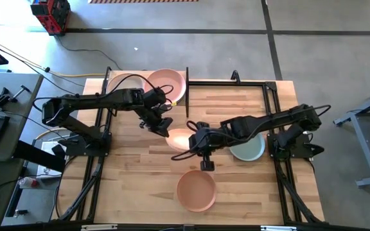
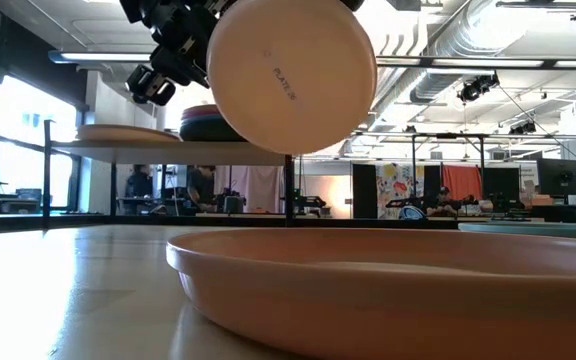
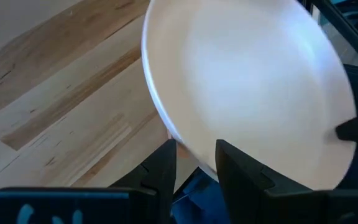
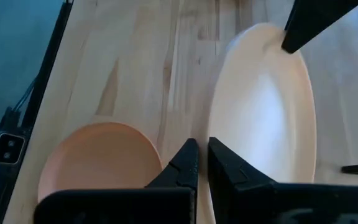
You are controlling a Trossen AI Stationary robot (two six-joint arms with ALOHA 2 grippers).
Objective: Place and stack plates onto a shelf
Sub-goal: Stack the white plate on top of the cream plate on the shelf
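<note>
We hold a cream plate (image 1: 180,138) tilted in the air above mid-table, its rim clamped on one side between the left gripper (image 1: 161,124) fingers and on the other in the right gripper (image 1: 194,142), whose fingers are pinched together on it. The shelf (image 2: 168,150) at the table's far left already carries a beige plate (image 1: 128,83) and a small stack topped by a pink plate (image 1: 168,83). We judge the job roughly half done: a peach-orange plate (image 1: 196,190) and a sage green plate (image 1: 249,149) wait on the table (image 1: 133,173).
</note>
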